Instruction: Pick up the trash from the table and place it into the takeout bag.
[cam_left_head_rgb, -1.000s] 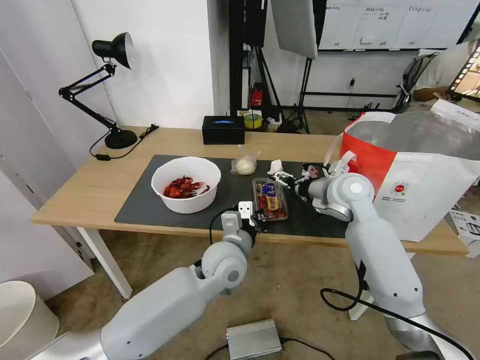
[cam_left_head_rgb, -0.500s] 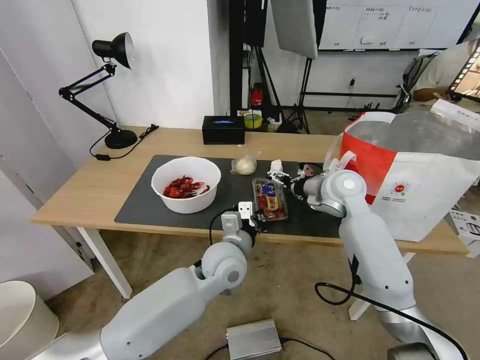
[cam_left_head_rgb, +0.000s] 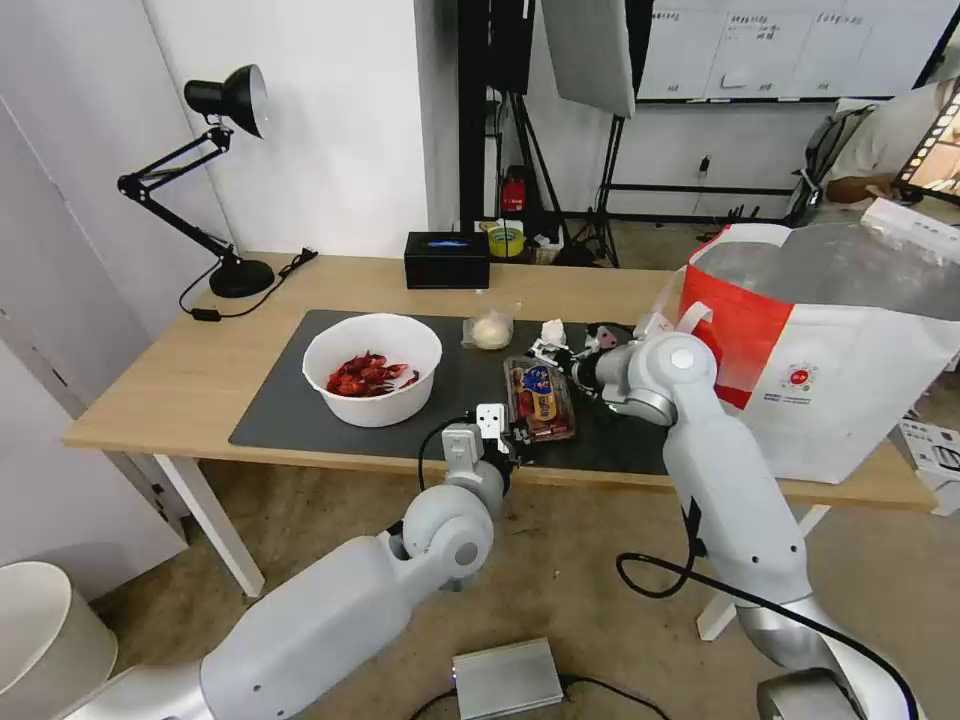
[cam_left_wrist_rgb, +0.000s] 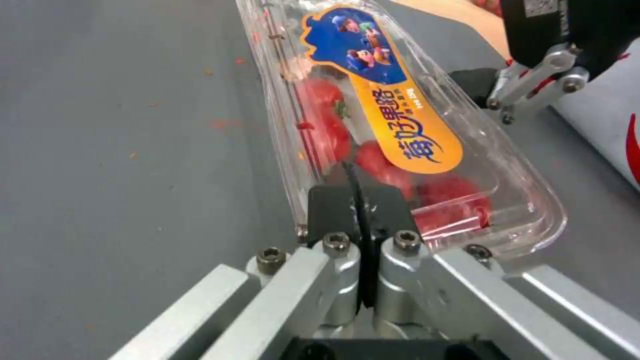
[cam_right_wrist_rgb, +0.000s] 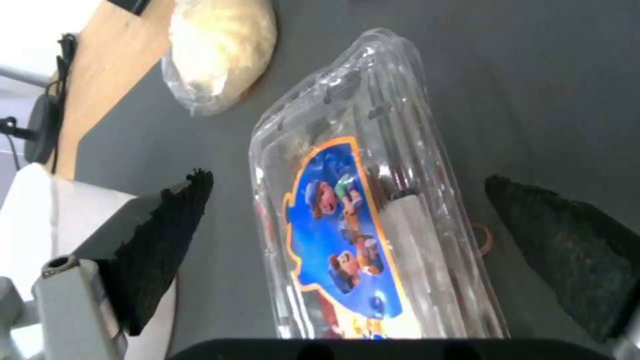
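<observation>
We see the clear clamshell box (cam_left_head_rgb: 541, 398) of red fruit lying on the dark grey mat (cam_left_head_rgb: 280, 410) of the desk (cam_left_head_rgb: 170, 385), between the white bowl (cam_left_head_rgb: 372, 368) and the takeout bag (cam_left_head_rgb: 850, 340). Our left claw (cam_left_wrist_rgb: 360, 200) sits at its near end, fingers pressed together. Our right claw (cam_right_wrist_rgb: 347, 250) hangs over its far end, fingers spread wide to either side. The small bag with the whitish lump (cam_right_wrist_rgb: 220, 50) lies just beyond.

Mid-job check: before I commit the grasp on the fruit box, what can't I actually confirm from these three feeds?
- Takeout bag interior: head view sees foil lining, not the bottom.
- Right gripper contact: open, straddling the clamshell box; right wrist view doesn't settle whether the pads touch.
- Left gripper: shut at the box's near end; a gripped rim can't be seen.
- Crumpled tissue: partly behind the right gripper.
</observation>
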